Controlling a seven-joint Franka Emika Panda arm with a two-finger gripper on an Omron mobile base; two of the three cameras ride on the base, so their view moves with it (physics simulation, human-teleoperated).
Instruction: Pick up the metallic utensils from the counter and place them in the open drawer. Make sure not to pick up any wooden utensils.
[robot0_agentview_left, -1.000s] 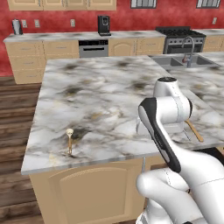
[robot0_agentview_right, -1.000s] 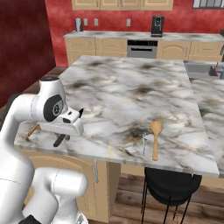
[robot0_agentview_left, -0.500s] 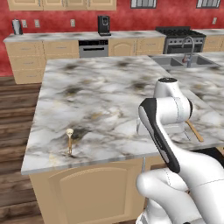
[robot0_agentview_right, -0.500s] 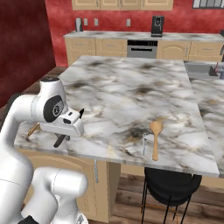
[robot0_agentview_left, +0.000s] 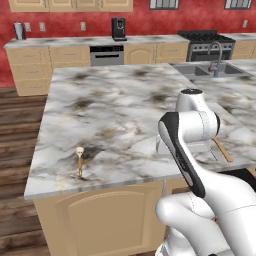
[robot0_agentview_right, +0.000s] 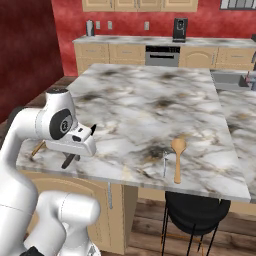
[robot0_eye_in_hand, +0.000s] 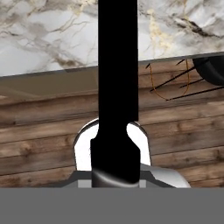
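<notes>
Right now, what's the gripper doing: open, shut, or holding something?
Gripper: shut on the black knife, which runs up the hand view between its fingers, lifted off the marble counter.

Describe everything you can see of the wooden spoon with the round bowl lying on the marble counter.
The wooden spoon is one piece of warm orange-brown wood, with a rounded bowl and a straight, slim handle. It lies flat on the counter, near the front edge, its bowl pointing inward and its handle end stopping just short of that edge. A thin silvery utensil lies close beside it; whether they touch cannot be told.
</notes>
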